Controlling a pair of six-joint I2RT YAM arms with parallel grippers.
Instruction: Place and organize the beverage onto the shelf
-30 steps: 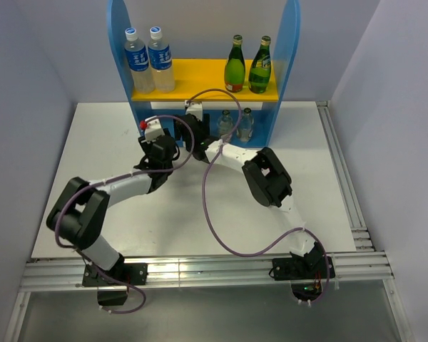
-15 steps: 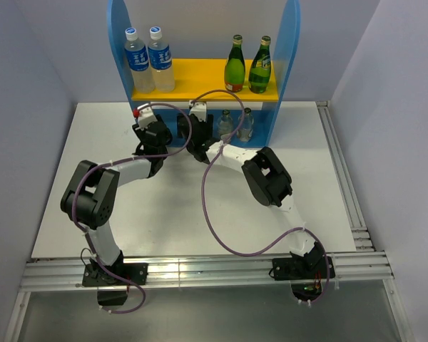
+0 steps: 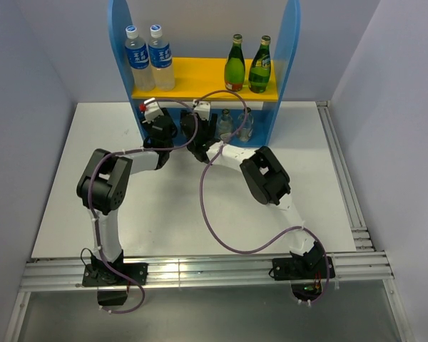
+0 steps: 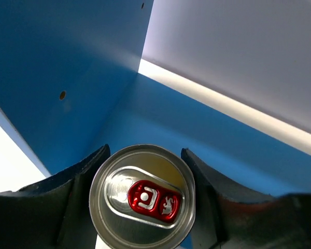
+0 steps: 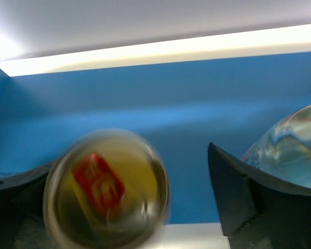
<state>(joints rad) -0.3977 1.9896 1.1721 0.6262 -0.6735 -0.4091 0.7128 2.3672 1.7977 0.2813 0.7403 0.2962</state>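
The blue shelf (image 3: 289, 64) has a yellow upper board (image 3: 200, 75). On that board stand two green bottles (image 3: 247, 65) at the right. Two small clear bottles (image 3: 235, 124) stand under the board at the right. My left gripper (image 3: 160, 125) reaches under the board at the left. In the left wrist view it (image 4: 145, 151) is shut on a silver can with a red tab (image 4: 142, 197), near the shelf's blue corner (image 4: 93, 62). My right gripper (image 3: 193, 126) is under the board's middle. In its wrist view it (image 5: 130, 158) is open, and a blurred can (image 5: 106, 189) sits by its left finger, clear of the right one.
Two taller clear bottles with blue labels and white caps (image 3: 148, 58) stand on the board's left. A small clear bottle (image 5: 295, 145) is just right of my right finger. Purple cables loop over the white table (image 3: 78, 164). Grey walls enclose both sides.
My left arm has swung forward from the table and carried its can under the shelf's left side. My right gripper has stayed under the board, shifting only slightly.
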